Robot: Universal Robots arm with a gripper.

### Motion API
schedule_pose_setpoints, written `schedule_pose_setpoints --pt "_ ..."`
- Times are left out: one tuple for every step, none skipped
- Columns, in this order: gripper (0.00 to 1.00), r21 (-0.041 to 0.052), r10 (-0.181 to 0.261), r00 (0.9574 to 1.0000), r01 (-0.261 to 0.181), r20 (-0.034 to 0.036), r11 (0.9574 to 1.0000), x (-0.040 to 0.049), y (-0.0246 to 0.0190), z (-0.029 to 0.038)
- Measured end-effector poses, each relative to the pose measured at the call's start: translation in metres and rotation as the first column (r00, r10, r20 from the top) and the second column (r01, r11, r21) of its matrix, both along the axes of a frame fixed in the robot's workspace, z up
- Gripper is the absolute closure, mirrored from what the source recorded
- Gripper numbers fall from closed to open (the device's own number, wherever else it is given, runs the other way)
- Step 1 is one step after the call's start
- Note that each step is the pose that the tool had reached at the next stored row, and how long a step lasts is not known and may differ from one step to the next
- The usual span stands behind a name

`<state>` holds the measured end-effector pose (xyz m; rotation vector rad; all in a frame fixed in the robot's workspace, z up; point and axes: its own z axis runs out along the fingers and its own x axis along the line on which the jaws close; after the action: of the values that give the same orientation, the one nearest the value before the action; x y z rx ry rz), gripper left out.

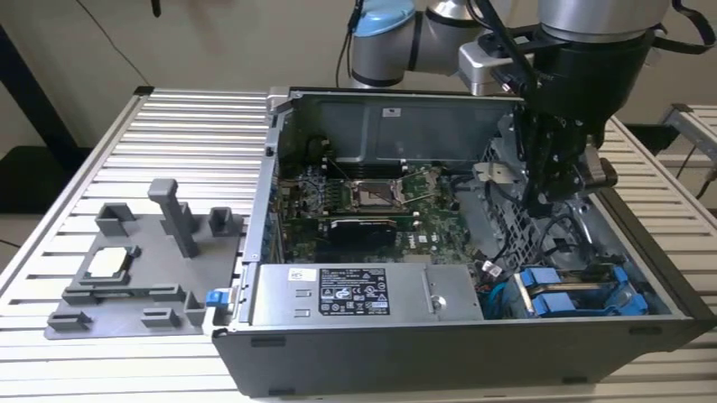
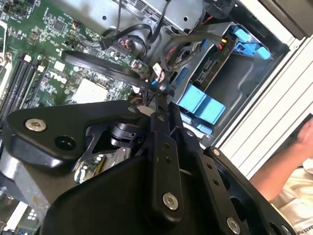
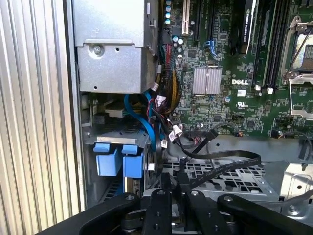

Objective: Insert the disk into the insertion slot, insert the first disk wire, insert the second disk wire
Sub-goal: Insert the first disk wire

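The disk [image 1: 557, 302] sits in the insertion slot [image 3: 115, 133], with its blue carrier end just beside the power-supply box [image 1: 358, 294] (a second blue carrier end lies just beside it, and I cannot tell the two apart for certain). The first step looks done, so I judge the work in hand to be a disk wire. The gripper [image 3: 174, 178] hangs inside the case, beyond the power-supply box and over the perforated cage wall. As best I can judge, its jaws are drawn nearly together on the end of a flat black wire [image 3: 234, 157]. This step calls for squaring that small plug to its socket among loose cables. The power-supply box bears a black-and-white printed label, and the motherboard [image 1: 370, 201] behind it carries white lettering
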<state>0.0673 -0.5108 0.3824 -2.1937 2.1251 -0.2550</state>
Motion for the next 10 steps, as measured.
schedule_pose_setpoints --pt "0.82 0.0 0.0 1.0 0.0 0.0 1.0 0.0 0.0 0.0" --pt "0.84 -0.0001 0.0 1.0 0.0 0.0 1.0 0.0 0.0 0.0" --pt "0.84 -0.0001 0.0 1.0 0.0 0.0 1.0 0.0 0.0 0.0" --pt "0.84 -0.0001 0.0 1.0 0.0 0.0 1.0 0.0 -0.0001 0.0" --pt "0.84 -0.0001 0.0 1.0 0.0 -0.0001 1.0 0.0 -0.0007 0.0" --pt "0.84 0.0003 0.0 1.0 0.0 -0.0007 1.0 0.0002 -0.0023 -0.0001" --pt "0.84 0.0013 0.0 1.0 0.0 -0.0017 1.0 0.0005 -0.0046 0.0" --pt "0.84 0.0026 0.0 1.0 0.0 -0.0026 1.0 0.0008 -0.0071 0.0" --pt "0.84 0.0039 0.0 1.0 0.0 -0.0037 1.0 0.0012 -0.0096 0.0" --pt "0.84 0.0054 0.0 1.0 0.0 -0.0047 1.0 0.0016 -0.0122 0.0"
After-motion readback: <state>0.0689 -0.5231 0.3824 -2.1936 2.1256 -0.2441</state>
